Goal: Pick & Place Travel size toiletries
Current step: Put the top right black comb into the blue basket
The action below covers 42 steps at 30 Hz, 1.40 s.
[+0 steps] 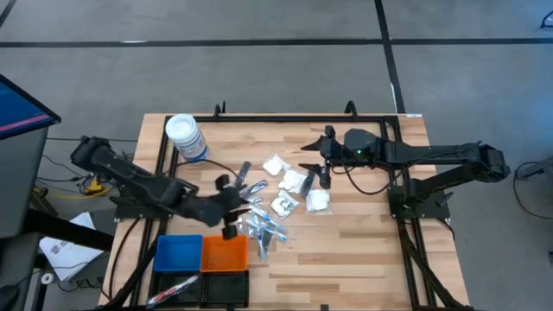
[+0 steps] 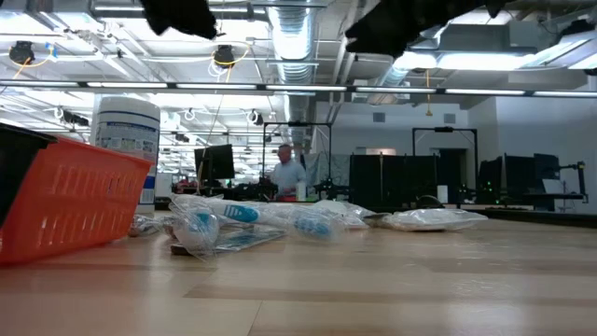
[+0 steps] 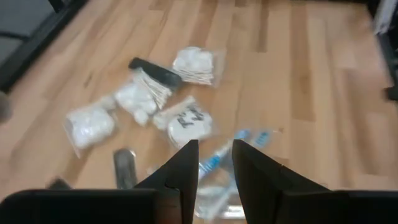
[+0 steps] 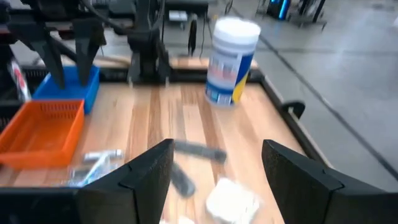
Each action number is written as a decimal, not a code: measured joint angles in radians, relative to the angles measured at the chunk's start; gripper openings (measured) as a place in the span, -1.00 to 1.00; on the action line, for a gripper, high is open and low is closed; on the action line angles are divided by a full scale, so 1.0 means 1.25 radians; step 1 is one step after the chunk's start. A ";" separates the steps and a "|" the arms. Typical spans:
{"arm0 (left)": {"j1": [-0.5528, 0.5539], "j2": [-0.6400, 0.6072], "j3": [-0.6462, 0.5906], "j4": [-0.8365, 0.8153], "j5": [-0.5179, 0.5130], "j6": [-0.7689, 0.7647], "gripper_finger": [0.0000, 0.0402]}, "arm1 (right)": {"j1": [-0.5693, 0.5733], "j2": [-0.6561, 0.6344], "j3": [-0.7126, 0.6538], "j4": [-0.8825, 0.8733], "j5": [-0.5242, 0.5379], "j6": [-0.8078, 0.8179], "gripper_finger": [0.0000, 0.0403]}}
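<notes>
The travel size toiletries lie loose in the middle of the table: white packets (image 1: 294,181) in clear wrappers, blue-and-white toothbrushes (image 1: 263,225) and a grey stick (image 1: 244,170). My left gripper (image 1: 242,204) hovers over the pile's left side. In its wrist view the gripper (image 3: 215,163) is open by a narrow gap with nothing in it, and a blue-and-white toothbrush (image 3: 214,160) on the table shows through. My right gripper (image 1: 316,177) hangs above the pile's far right. In its wrist view it (image 4: 217,168) stands wide open and empty, above a white packet (image 4: 231,199).
A white jar with a white lid (image 1: 186,138) stands at the far left. Blue (image 1: 179,253), orange (image 1: 225,252) and black (image 1: 212,287) square trays sit at the near left edge. A red-and-white item (image 1: 173,285) lies in the black tray. Bare wood lies to the near right.
</notes>
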<state>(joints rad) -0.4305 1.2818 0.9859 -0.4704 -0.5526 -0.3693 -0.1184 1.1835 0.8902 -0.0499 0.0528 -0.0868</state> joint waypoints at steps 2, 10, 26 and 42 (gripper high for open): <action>0.009 0.035 0.000 0.022 -0.001 0.044 -0.54 | 0.000 0.000 0.000 -0.021 0.000 0.001 0.19; 0.008 0.123 0.000 0.107 -0.110 0.156 -0.54 | 0.000 0.000 0.000 -0.065 0.000 0.028 0.19; 0.083 0.155 -0.022 0.356 -0.114 0.218 -0.54 | 0.000 0.000 0.000 -0.076 0.000 0.028 0.19; 0.150 0.142 -0.437 1.214 -0.053 0.359 -0.54 | -0.124 0.082 0.000 -0.021 0.000 0.028 0.04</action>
<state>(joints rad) -0.2430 1.4592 0.4393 1.0473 -0.6184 0.0798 -0.2731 1.2864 0.8902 -0.0758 0.0528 -0.0524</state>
